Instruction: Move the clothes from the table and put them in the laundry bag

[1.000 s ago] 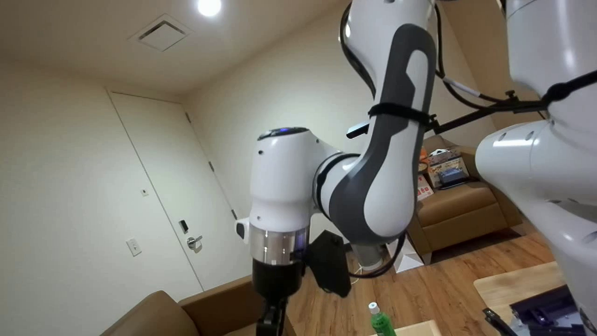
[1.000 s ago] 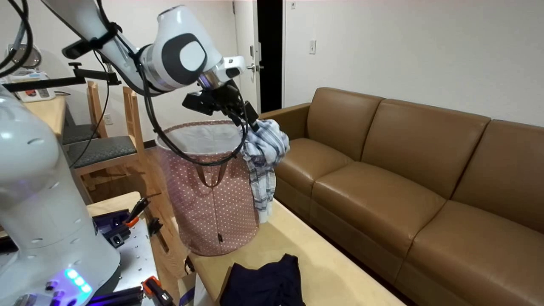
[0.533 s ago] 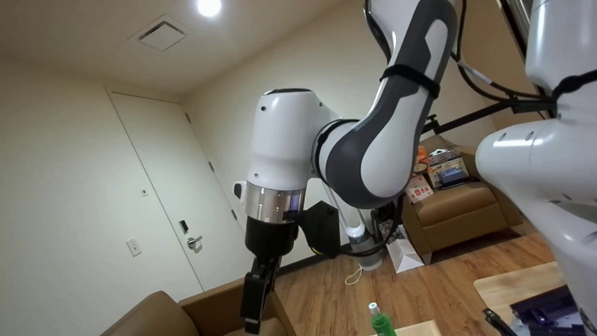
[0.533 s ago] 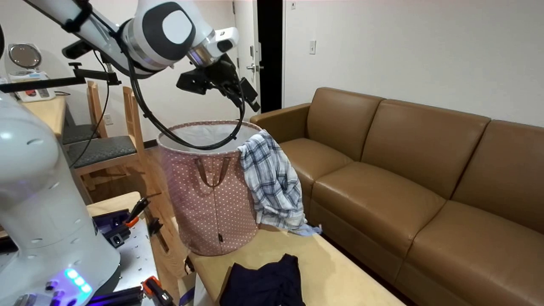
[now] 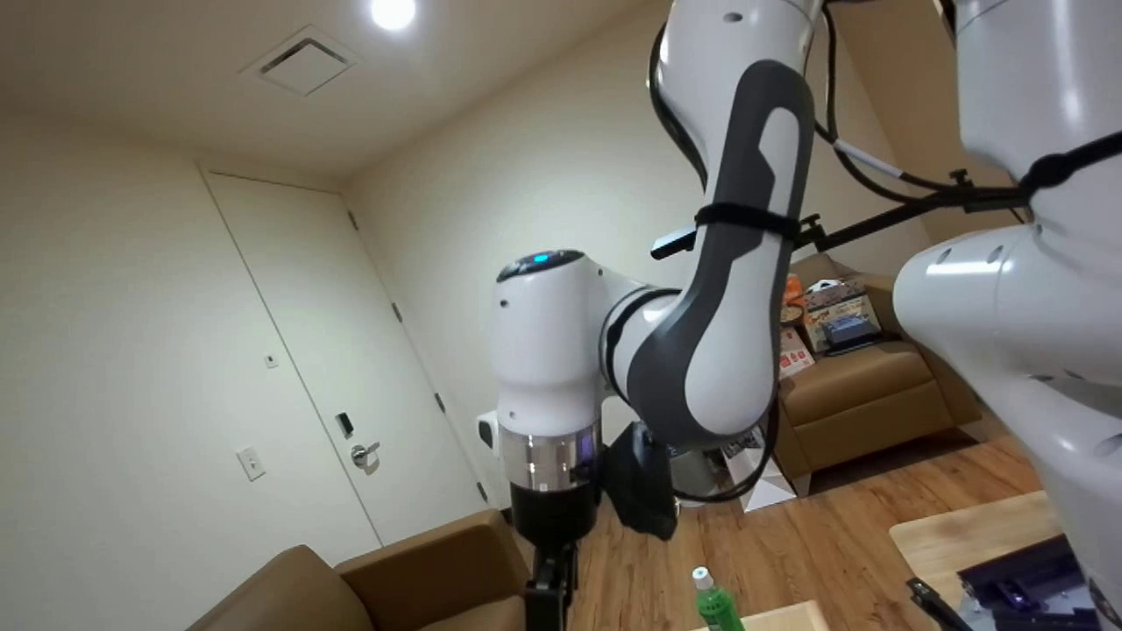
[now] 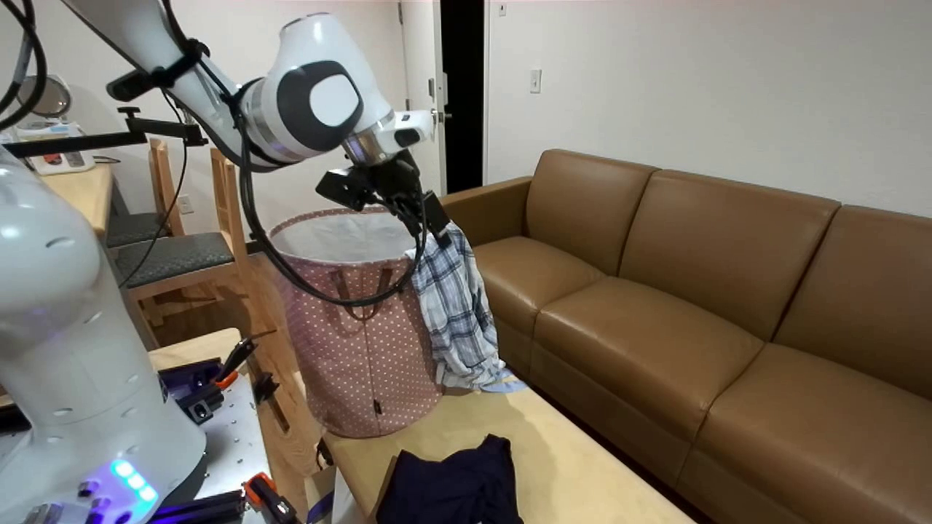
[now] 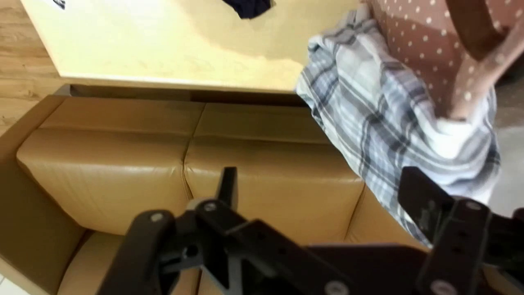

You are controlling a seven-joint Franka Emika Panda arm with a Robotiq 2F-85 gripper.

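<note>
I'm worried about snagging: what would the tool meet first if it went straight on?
Probably the plaid garment: in the wrist view, one finger of the open tool overlaps it, while the gap faces the sofa. Depth is unclear.

Dark garment (image 6: 453, 482) cut off, depths of bag (image 6: 368, 367) hidden

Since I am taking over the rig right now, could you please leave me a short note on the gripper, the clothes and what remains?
Gripper: open, close to the plaid shirt; contact unclear.
The plaid shirt hangs over the rim of the bag, a long part outside.
Dark clothing: on the table.
Done: plaid shirt up on the rim; the bag's bottom is hidden.
Left: plaid shirt fully in, then the dark clothing.
</note>
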